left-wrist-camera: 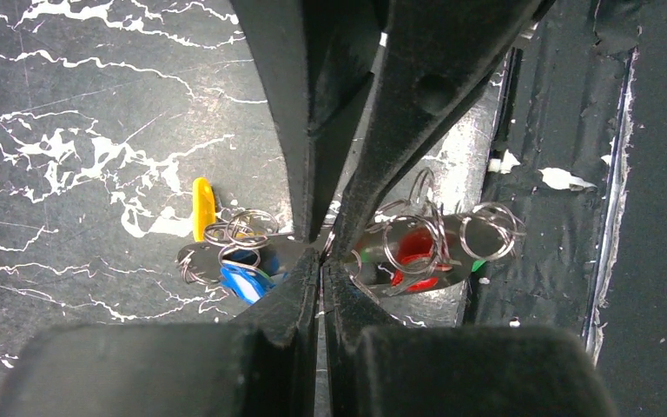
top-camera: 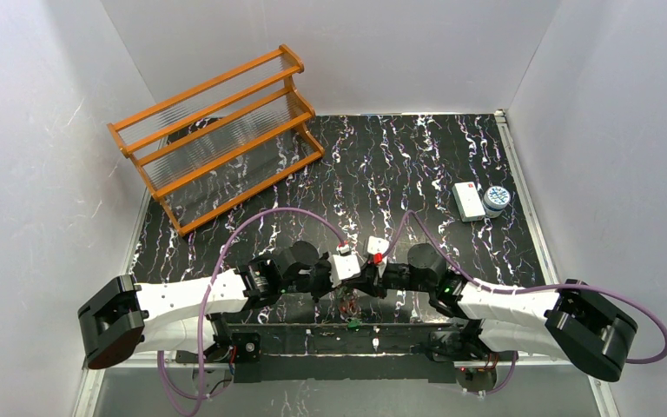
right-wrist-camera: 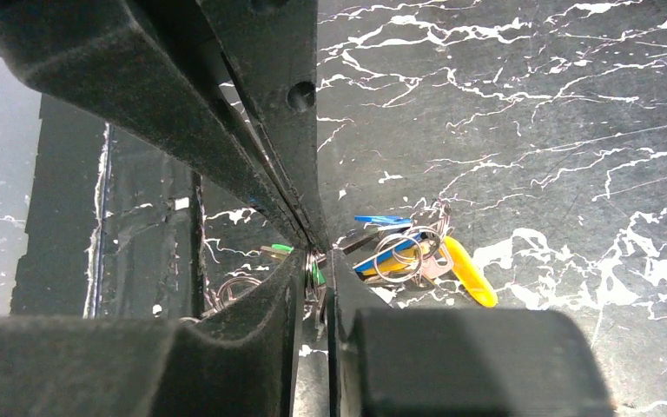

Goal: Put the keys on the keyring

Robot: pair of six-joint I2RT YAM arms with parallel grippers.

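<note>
Both grippers meet low over the table's near edge, where the bunch of keys [top-camera: 347, 304] hangs between them. My left gripper [left-wrist-camera: 321, 261] is shut on the middle of the keyring [left-wrist-camera: 369, 243], a shiny oval loop. Wire rings with a yellow tag [left-wrist-camera: 202, 208] and a blue tag [left-wrist-camera: 243, 280] hang to its left, a red tag [left-wrist-camera: 417, 252] to its right. My right gripper [right-wrist-camera: 315, 265] has its jaws a narrow gap apart, with a wire ring and a green tag [right-wrist-camera: 282, 248] between them. Beyond it lie a yellow tag [right-wrist-camera: 473, 274] and a blue tag [right-wrist-camera: 382, 220].
An orange wooden rack [top-camera: 217, 130] stands at the back left. A white box [top-camera: 467, 200] and a small round jar [top-camera: 496, 200] sit at the right. A black taped strip [top-camera: 339, 334] runs along the near edge under the grippers.
</note>
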